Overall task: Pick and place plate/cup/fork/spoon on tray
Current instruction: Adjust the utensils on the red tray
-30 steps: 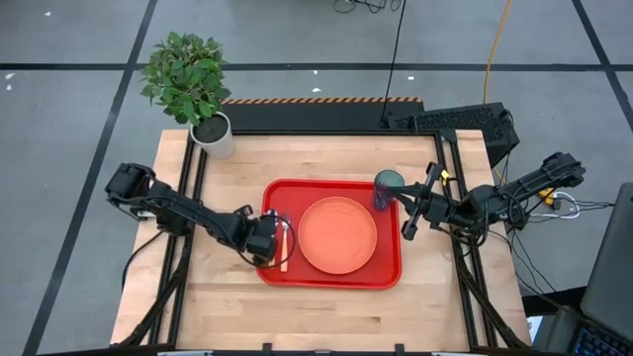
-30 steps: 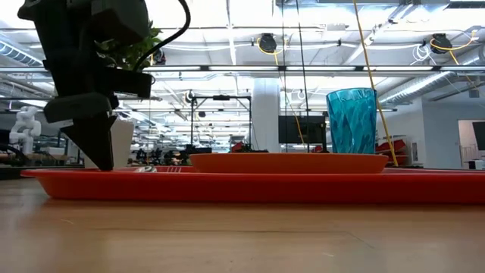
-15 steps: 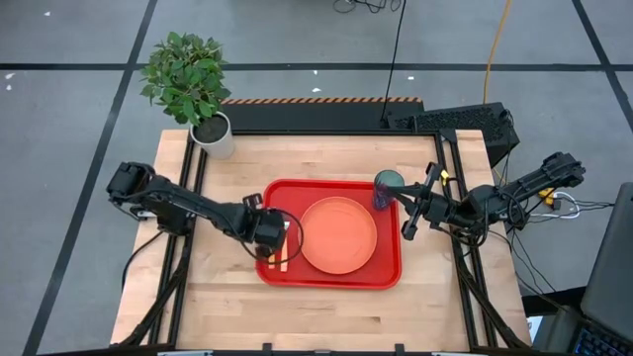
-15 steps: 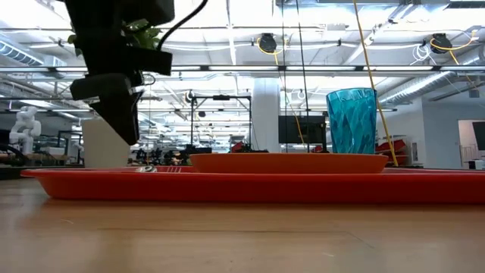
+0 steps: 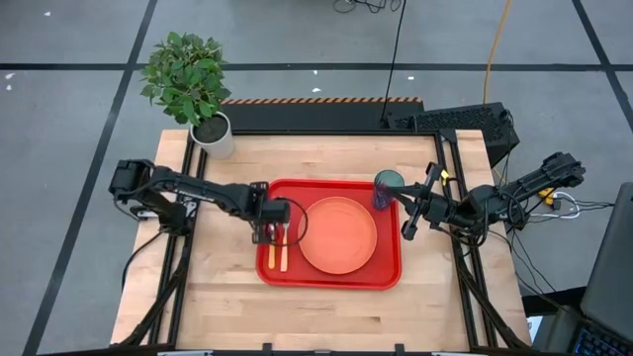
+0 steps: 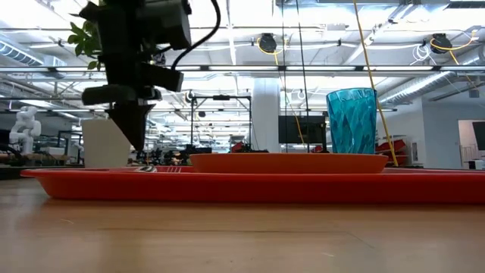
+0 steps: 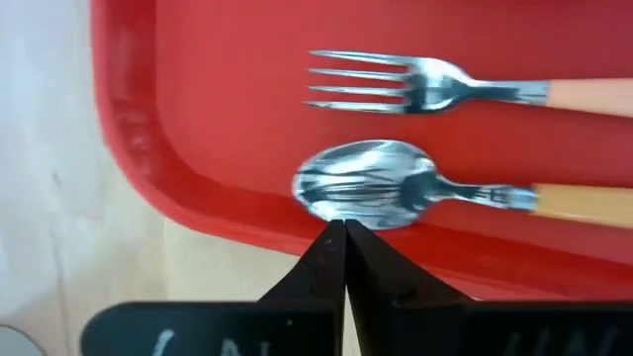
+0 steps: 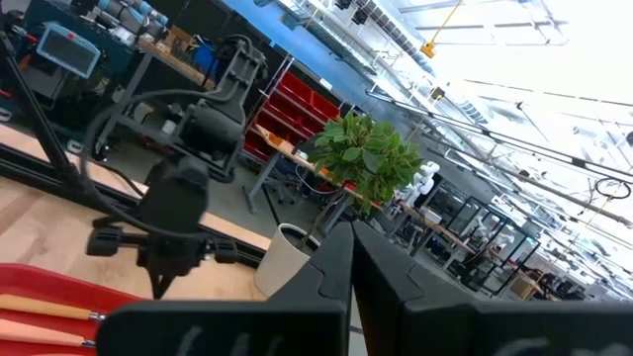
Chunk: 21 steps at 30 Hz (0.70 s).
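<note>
1. The left pincer (image 5: 278, 212) is hanging over the tray's (image 5: 386, 272) left end, pinched closed and holding nothing.
2. The spoon (image 7: 396, 188) and fork (image 7: 415, 86) are lying side by side in the tray, left of the plate (image 5: 338, 234).
3. The cup (image 5: 387, 188) is standing in the tray's far right corner.
4. The right pincer (image 5: 407, 215) is waiting just right of the tray, closed and holding nothing.

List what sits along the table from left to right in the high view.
Left end effector, shut, above the tray's left end → spoon → fork → plate → cup → right end effector, shut, just off the red tray.
</note>
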{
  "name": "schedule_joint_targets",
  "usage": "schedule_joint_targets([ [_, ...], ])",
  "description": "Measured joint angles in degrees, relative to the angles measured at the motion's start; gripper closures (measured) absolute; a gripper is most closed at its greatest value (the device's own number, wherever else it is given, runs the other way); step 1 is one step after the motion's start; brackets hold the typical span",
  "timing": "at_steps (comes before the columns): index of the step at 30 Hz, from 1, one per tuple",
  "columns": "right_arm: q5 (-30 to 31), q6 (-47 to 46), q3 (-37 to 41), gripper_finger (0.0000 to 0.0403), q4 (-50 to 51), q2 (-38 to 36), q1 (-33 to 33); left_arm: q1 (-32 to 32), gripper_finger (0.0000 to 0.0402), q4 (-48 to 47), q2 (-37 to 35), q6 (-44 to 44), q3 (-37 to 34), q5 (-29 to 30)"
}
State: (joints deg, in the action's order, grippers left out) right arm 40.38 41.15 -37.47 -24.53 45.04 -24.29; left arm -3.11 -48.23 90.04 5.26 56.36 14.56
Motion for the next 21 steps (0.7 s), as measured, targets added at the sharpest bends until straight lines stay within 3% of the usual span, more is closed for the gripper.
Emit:
schedule_joint_targets([
  [8,0.00,0.02,0.00,0.0403,0.15,0.00,0.00,3.13,0.0398,4.40,-0.02,-2.59,-2.53,-2.77],
  [21,0.00,0.10,0.00,0.0403,-0.05,0.00,0.00,3.21,0.0398,12.30,-0.02,-2.56,-6.63,-4.10],
])
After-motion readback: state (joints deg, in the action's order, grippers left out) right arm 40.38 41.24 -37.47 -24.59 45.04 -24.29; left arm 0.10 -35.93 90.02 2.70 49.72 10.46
